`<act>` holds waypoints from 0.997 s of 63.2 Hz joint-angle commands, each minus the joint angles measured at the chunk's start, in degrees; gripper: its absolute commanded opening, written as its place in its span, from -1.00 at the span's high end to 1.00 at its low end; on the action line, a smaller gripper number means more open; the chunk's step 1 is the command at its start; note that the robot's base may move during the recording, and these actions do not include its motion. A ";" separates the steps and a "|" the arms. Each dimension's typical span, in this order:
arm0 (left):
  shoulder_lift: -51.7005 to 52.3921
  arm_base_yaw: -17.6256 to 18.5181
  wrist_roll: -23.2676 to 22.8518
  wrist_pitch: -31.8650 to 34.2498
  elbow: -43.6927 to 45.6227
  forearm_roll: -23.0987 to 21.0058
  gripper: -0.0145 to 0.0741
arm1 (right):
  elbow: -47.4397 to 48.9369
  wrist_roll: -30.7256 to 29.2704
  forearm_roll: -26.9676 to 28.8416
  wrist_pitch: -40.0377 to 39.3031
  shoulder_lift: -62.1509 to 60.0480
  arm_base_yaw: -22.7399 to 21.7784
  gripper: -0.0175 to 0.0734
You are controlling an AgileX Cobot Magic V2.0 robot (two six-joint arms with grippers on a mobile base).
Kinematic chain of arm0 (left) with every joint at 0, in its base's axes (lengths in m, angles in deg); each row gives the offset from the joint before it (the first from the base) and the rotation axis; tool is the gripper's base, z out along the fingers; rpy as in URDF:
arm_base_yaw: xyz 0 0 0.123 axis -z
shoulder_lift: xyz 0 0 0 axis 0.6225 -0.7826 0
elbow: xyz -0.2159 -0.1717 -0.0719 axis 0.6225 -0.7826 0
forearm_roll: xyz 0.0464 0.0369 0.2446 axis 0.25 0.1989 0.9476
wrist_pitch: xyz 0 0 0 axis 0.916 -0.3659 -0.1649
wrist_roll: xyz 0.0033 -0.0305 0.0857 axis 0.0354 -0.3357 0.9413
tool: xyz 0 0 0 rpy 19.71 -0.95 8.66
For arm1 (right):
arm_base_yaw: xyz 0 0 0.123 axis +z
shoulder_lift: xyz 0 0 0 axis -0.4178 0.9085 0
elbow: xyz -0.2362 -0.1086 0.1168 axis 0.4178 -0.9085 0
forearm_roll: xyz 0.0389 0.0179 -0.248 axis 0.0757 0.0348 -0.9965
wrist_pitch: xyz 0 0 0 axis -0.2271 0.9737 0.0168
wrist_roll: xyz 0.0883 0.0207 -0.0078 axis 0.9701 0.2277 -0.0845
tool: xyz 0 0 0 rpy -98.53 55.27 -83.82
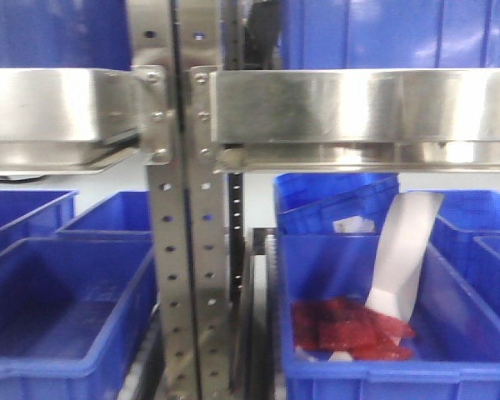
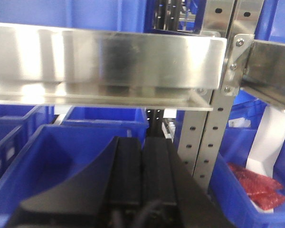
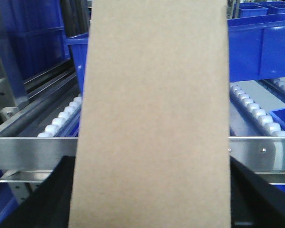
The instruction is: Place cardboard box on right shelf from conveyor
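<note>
— Where's the cardboard box (image 3: 152,114)?
— Filling the right wrist view: plain tan, smooth, unmarked, standing tall and narrow.
— And the right shelf (image 1: 358,104)?
— Shiny steel tray, tall brushed front lip, level, screwed to the perforated upright (image 1: 177,250)

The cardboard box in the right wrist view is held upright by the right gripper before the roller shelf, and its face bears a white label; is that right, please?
Not quite: the cardboard box bears no label; the right wrist view shows its face plain tan and unmarked. The rest holds: the right gripper holds it upright before the roller shelf.
</note>
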 commanded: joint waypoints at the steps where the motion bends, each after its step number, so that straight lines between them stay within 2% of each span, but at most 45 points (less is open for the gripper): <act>1: 0.71 -0.08 -0.29 4.67 0.16 -0.27 0.94 | 1.60 -0.51 -0.59 -5.79 1.00 -0.37 0.17; 63: 0.71 -0.08 -0.29 4.67 0.16 -0.27 0.94 | 1.60 -0.51 -0.59 -5.79 1.00 -0.37 0.17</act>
